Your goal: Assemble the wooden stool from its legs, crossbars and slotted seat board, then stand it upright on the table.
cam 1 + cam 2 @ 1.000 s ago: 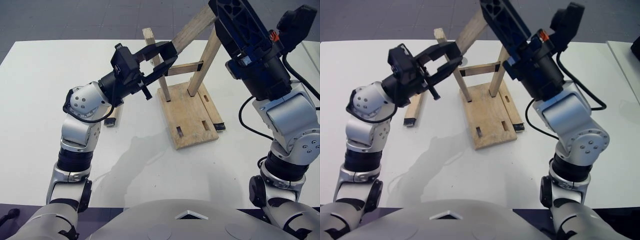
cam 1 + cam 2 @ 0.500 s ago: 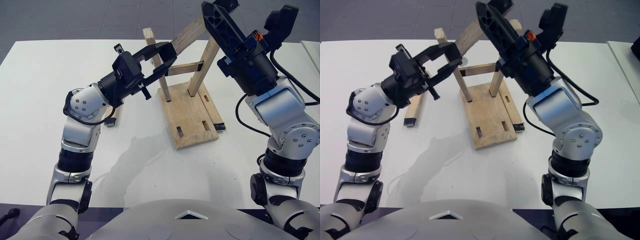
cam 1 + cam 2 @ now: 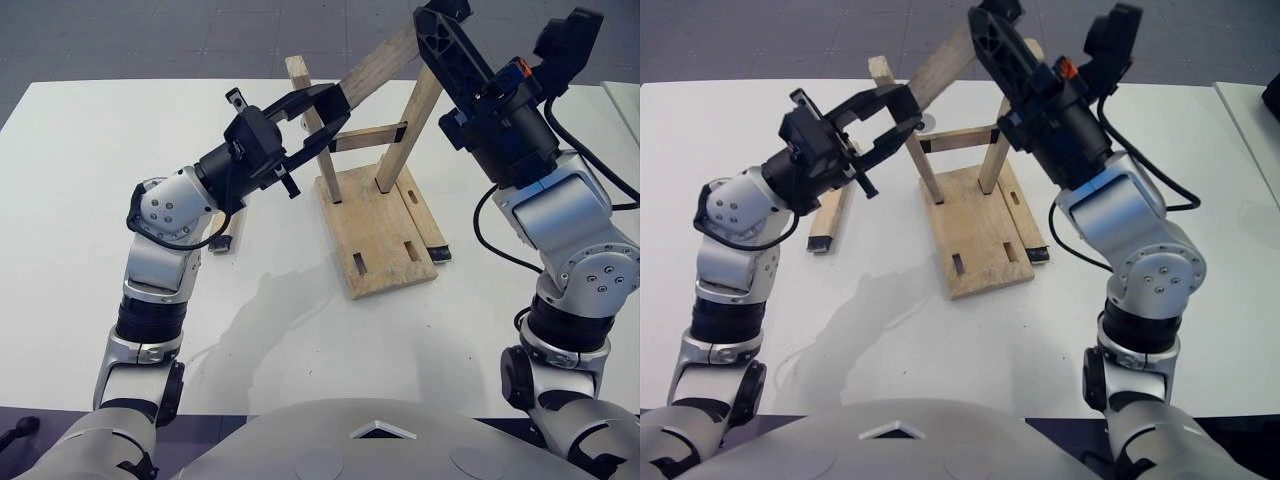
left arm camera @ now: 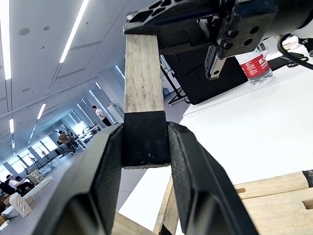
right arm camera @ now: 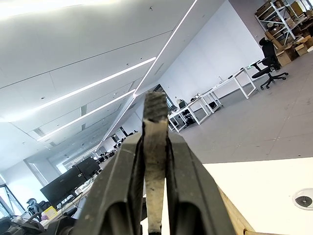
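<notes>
The left gripper (image 4: 145, 139) is pinched on the black-capped end of a pale wooden crossbar (image 3: 385, 62), which hangs slanted in the air over the far half of the white table (image 3: 80, 150). The right gripper (image 5: 155, 142) is clamped flat on its raised end. Below it the slotted pale wooden seat board (image 3: 385, 240) lies flat, with two upright legs (image 3: 400, 150) planted in it and joined by a thin crossbar (image 3: 370, 135). The crossbar looks light and quite stiff, though smooth enough to twist between hard fingers, so grip its flat faces, short of whichever end enters a slot. How deeply the standing legs are seated is hidden. A short piece (image 3: 226, 235) under the left forearm is possibly another leg.
</notes>
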Controlling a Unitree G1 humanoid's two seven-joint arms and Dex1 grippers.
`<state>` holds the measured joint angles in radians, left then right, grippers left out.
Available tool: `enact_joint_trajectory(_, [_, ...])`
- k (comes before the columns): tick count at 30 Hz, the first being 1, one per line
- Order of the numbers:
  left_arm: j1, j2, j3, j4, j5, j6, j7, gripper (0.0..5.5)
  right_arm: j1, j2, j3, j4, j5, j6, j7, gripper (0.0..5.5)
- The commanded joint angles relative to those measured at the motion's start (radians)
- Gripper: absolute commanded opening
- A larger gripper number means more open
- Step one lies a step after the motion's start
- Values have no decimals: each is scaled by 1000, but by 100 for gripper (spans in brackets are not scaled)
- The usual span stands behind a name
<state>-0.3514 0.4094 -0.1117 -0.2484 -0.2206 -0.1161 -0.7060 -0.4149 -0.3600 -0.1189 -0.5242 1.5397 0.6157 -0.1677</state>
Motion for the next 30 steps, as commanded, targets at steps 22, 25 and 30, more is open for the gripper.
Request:
enact_joint_trajectory(22, [175,37,-19,129,233,6,123,453,315,-297,-80,132,-465,27,232,44])
enact_joint_trajectory(25, [167,24,-43,144,248,10,125,496,292,-249,-20,228,-603,-19,270,44])
enact_joint_trajectory(30, [153,6,-57,166,234,27,124,540,288,-151,-38,320,-694,-66,299,44])
